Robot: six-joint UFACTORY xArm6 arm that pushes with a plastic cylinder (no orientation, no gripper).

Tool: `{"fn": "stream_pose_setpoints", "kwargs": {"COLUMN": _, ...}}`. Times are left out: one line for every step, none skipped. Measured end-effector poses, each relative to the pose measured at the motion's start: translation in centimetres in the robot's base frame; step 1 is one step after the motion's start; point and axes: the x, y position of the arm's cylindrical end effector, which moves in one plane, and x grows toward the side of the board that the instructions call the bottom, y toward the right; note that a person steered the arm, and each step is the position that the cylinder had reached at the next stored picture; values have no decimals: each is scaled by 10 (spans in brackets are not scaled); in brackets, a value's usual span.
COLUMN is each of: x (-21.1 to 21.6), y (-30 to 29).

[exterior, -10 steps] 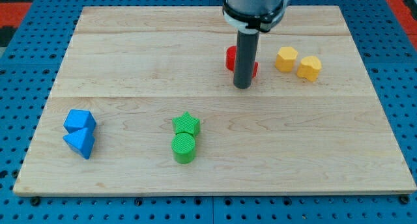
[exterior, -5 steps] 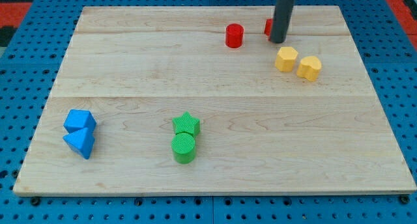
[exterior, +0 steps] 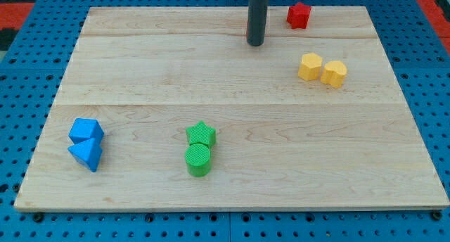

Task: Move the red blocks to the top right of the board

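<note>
A red star-shaped block (exterior: 298, 15) sits near the board's top edge, right of centre. My tip (exterior: 256, 43) rests on the board to the left of it and slightly lower in the view. Only a thin edge of a second red block shows; the rod stands over the spot where a red cylinder stood in the earlier frames, so that block is mostly hidden behind the rod. Two yellow blocks (exterior: 309, 65) (exterior: 334, 72) lie side by side, touching, below the red star block.
A green star block (exterior: 201, 134) touches a green cylinder (exterior: 198, 160) at the lower middle. Two blue blocks (exterior: 86, 131) (exterior: 86, 154) touch each other at the lower left. The wooden board (exterior: 140, 73) ends close behind the red star block.
The rod moved up and right with a red block, left it near the top edge, then moved left to where the red cylinder stood. The cylinder barely shows.
</note>
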Motion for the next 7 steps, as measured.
{"fn": "stream_pose_setpoints", "kwargs": {"x": 35, "y": -26}}
{"fn": "stream_pose_setpoints", "kwargs": {"x": 20, "y": -71}}
{"fn": "stream_pose_setpoints", "kwargs": {"x": -34, "y": -71}}
{"fn": "stream_pose_setpoints", "kwargs": {"x": -35, "y": -28}}
{"fn": "stream_pose_setpoints", "kwargs": {"x": -19, "y": 27}}
{"fn": "stream_pose_setpoints", "kwargs": {"x": -18, "y": 37}}
{"fn": "stream_pose_setpoints", "kwargs": {"x": -5, "y": 28}}
